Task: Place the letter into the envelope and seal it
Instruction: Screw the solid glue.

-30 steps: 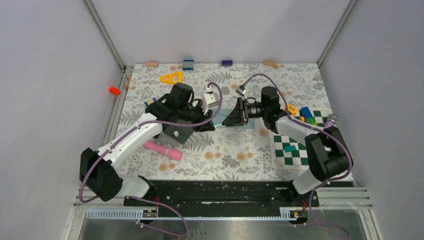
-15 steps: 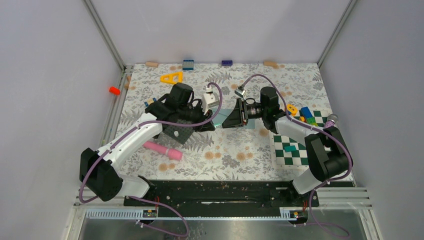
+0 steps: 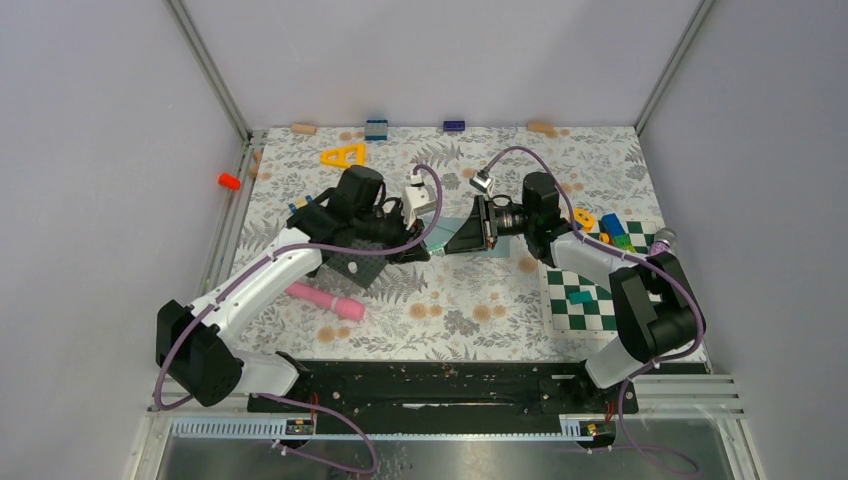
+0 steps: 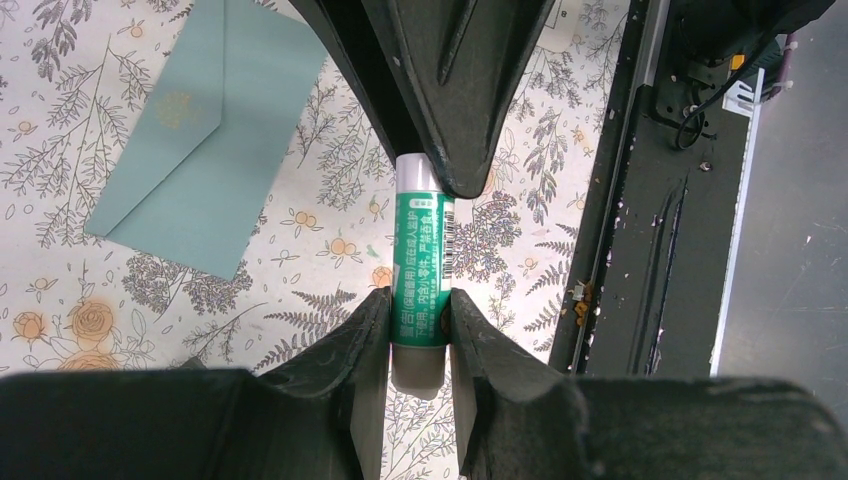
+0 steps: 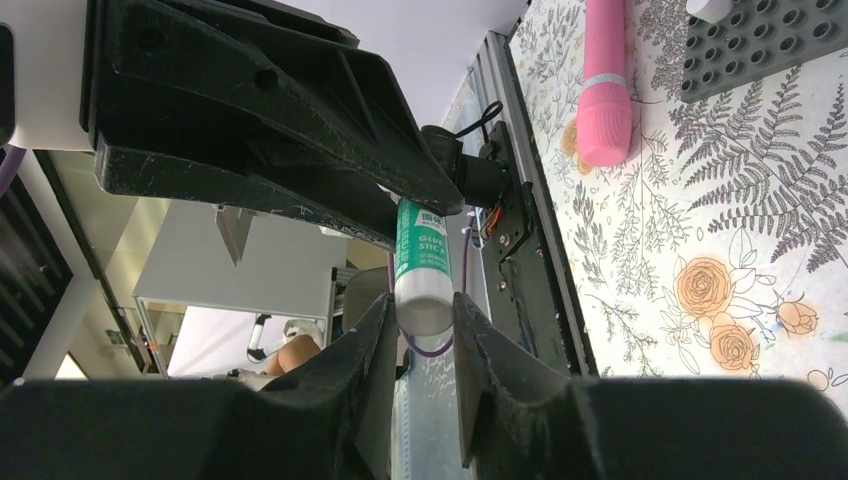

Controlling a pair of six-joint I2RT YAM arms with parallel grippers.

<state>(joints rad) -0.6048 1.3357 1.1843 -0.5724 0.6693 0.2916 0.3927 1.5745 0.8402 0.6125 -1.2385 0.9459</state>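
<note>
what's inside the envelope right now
Nothing of the inside shows. The envelope lies flat on the floral table cover with its triangular flap folded down over the opening, so whether a letter is in it cannot be seen.

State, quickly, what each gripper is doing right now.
Left gripper: closed on the body of a green-labelled plastic glue stick.
Right gripper: closed on the same stick's white end.

Left tool (image 3: 428,244) and right tool (image 3: 452,243) tip to tip over envelope (image 3: 443,231)
</note>
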